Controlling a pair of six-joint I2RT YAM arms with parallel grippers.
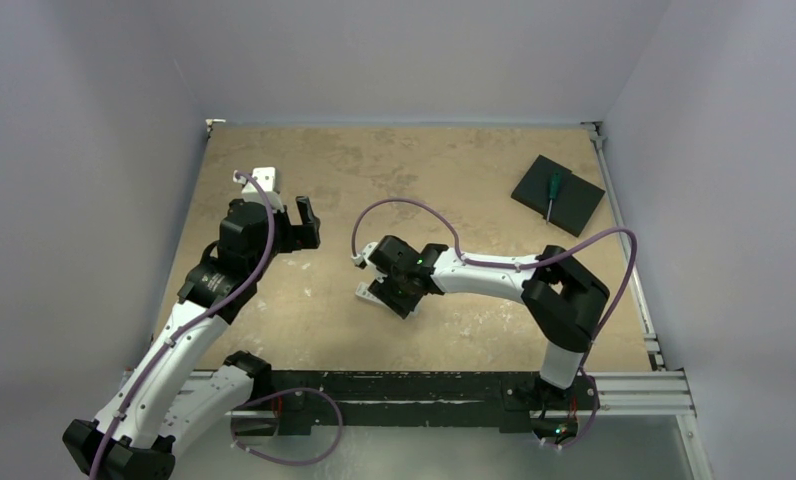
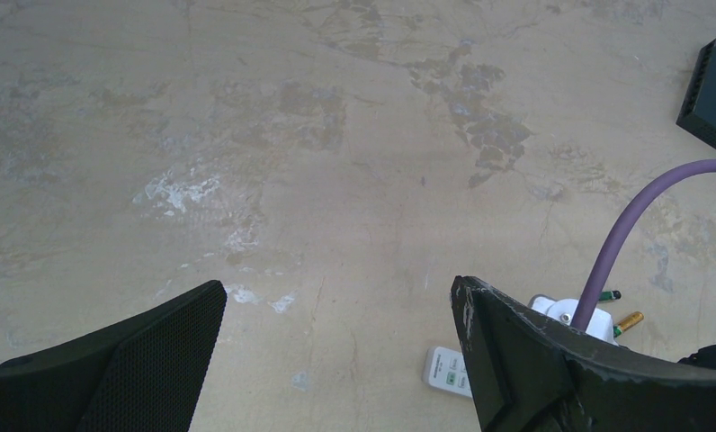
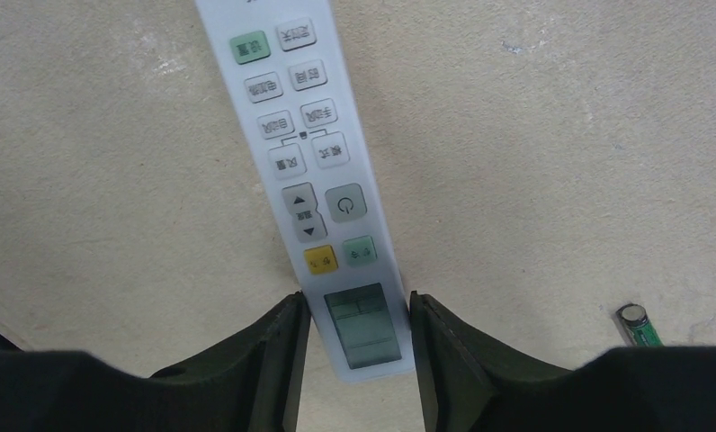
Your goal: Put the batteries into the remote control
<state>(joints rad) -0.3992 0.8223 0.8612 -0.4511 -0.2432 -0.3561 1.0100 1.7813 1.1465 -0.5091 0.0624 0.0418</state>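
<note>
White remote control (image 3: 323, 171) lies face up on the bare tan table (image 1: 454, 170), buttons showing, not held in any tray or box. Its display end sits between the two fingers (image 3: 278, 360) of the right hand (image 3: 356, 301). One finger stands close against the remote's edge, while a sliver of table shows between the other finger and the remote, so this hand is part-spread around the remote and not clamped on it.

The green battery (image 3: 638, 326) lies on the table just beside that hand, apart from the remote. From the left wrist view the gold battery (image 2: 629, 319) rests near it.

The only thing carrying anything is a black pad (image 1: 579, 205) in the far right corner, with a green-handled screwdriver (image 1: 552, 190) lying on it.

The right arm bends at the elbow and reaches inward from its base, with its forearm low and its hand pointed down at the middle of the table. The left arm stretches forward over the left half of the table. The left hand (image 2: 336, 288) hangs above the surface with its fingers spread wide and nothing between them.
</note>
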